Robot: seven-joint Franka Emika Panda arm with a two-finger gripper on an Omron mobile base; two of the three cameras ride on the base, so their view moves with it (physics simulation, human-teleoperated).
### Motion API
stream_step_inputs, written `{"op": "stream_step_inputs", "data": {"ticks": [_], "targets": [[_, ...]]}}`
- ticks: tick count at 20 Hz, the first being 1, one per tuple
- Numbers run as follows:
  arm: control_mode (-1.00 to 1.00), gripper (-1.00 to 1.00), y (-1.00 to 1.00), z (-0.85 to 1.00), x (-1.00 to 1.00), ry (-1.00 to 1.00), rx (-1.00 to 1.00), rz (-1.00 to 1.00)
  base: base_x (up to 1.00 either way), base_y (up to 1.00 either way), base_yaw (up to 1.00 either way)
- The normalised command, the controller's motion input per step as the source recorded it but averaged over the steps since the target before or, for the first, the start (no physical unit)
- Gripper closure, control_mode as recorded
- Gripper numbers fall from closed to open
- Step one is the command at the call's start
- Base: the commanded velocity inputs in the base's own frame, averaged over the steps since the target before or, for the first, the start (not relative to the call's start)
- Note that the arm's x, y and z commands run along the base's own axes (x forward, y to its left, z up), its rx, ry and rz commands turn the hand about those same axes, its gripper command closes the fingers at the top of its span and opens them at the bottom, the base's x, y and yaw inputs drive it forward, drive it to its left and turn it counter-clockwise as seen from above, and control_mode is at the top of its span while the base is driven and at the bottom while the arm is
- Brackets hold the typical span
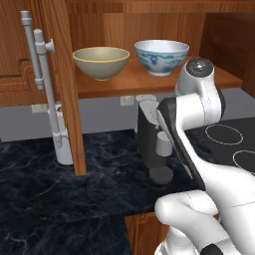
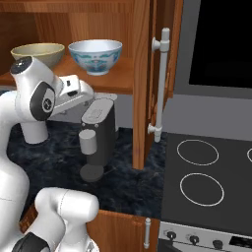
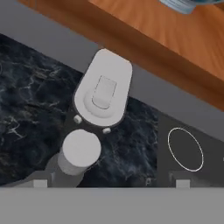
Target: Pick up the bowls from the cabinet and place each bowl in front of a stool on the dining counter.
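Note:
Two bowls stand side by side on the shelf [image 1: 134, 79] of the open cabinet. The olive-tan bowl [image 1: 101, 62] [image 2: 38, 53] is on the left and the white bowl with a blue pattern [image 1: 161, 56] [image 2: 95, 55] on the right. My gripper [image 3: 111, 183] points down over the counter below the shelf, open, with nothing between its widely spread tips. Its white hand [image 2: 74, 91] hangs just in front of the shelf's front edge. The base of the white bowl [image 3: 183, 4] peeks in at the top of the hand view. The dining counter is out of view.
A dark coffee machine [image 1: 154, 144] [image 2: 96, 133] [image 3: 103, 94] stands directly beneath the hand on the black marbled counter [image 1: 45, 189]. Open cabinet doors with grey bar handles [image 1: 42, 64] [image 2: 161, 83] flank the shelf. A cooktop [image 2: 206, 172] lies to the right.

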Motion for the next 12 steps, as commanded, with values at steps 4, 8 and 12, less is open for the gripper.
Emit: {"op": "stream_step_inputs", "data": {"ticks": [4,8,12], "targets": [[-1.00,-1.00,0.00,0.66,0.00,-0.33,-0.20,0.23,0.00,0.00,0.00],[-1.00,-1.00,0.00,0.76,0.00,-0.37,-0.17,0.23,0.00,0.00,0.00],[-1.00,-1.00,0.03,0.74,0.00,-0.22,-0.16,0.19,0.00,0.00,0.00]]}}
